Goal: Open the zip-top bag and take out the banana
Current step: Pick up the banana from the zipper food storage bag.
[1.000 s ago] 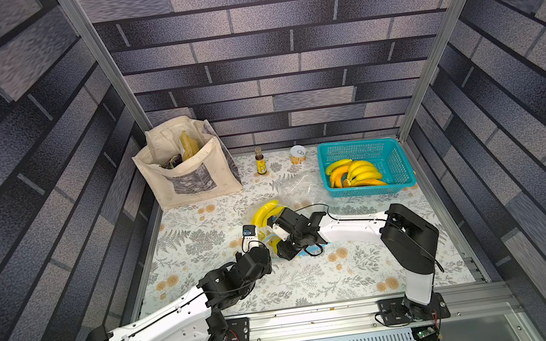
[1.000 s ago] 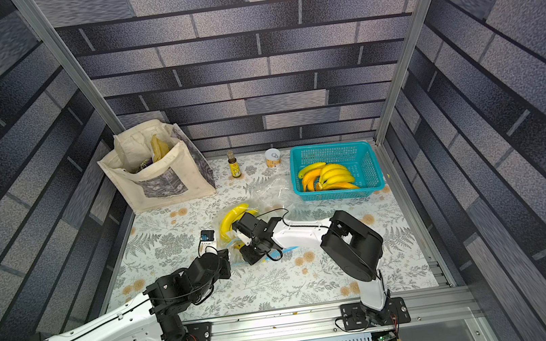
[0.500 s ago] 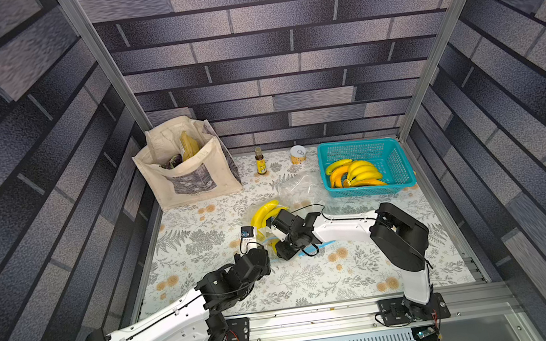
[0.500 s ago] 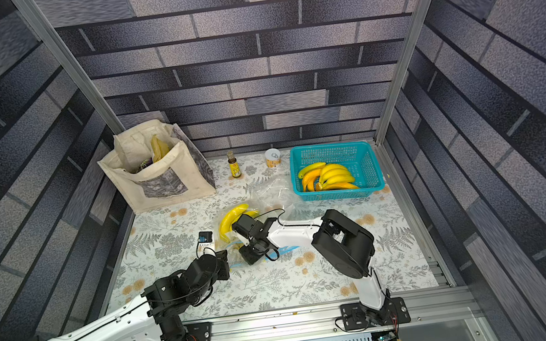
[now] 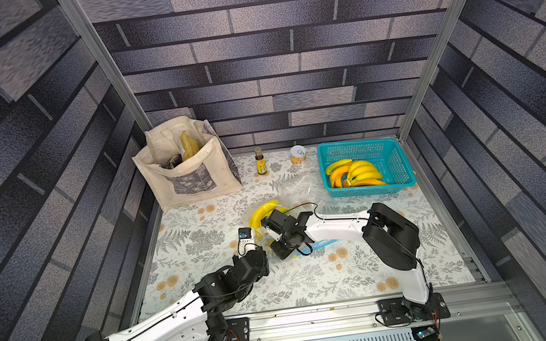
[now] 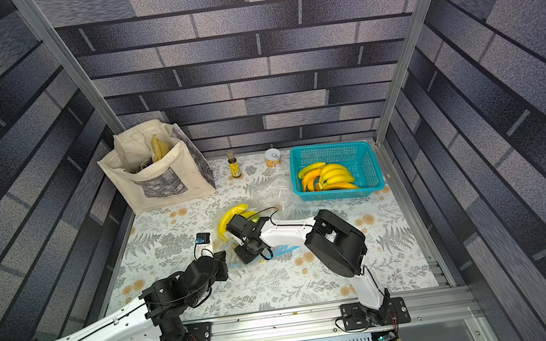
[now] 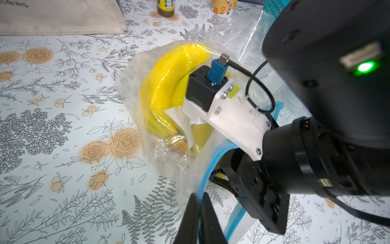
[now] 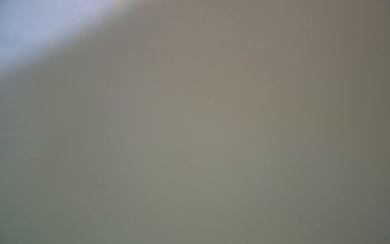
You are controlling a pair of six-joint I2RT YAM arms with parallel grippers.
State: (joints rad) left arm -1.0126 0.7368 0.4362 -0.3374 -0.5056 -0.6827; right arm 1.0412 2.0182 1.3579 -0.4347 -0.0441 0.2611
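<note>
The yellow banana (image 5: 264,211) (image 6: 231,215) (image 7: 168,84) lies inside the clear zip-top bag (image 7: 147,135) near the middle of the table. My left gripper (image 7: 198,202) (image 5: 262,248) is shut on the bag's blue zip edge (image 7: 211,164). The right gripper (image 5: 279,248) (image 7: 221,176) reaches into the bag's mouth beside the banana's stem. Its fingertips are hidden by plastic, so its state does not show. The right wrist view is a grey blur.
A cream tote bag (image 5: 190,174) stands at the back left. A small bottle (image 5: 259,160) and a can (image 5: 298,154) are against the back wall. A teal basket (image 5: 363,142) holding several bananas is at the back right, with crumpled clear plastic (image 5: 294,186) beside it.
The right arm's elbow has shifted left, towards the bag, with its gripper staying at the bag's mouth. The left gripper keeps its hold on the zip edge.
</note>
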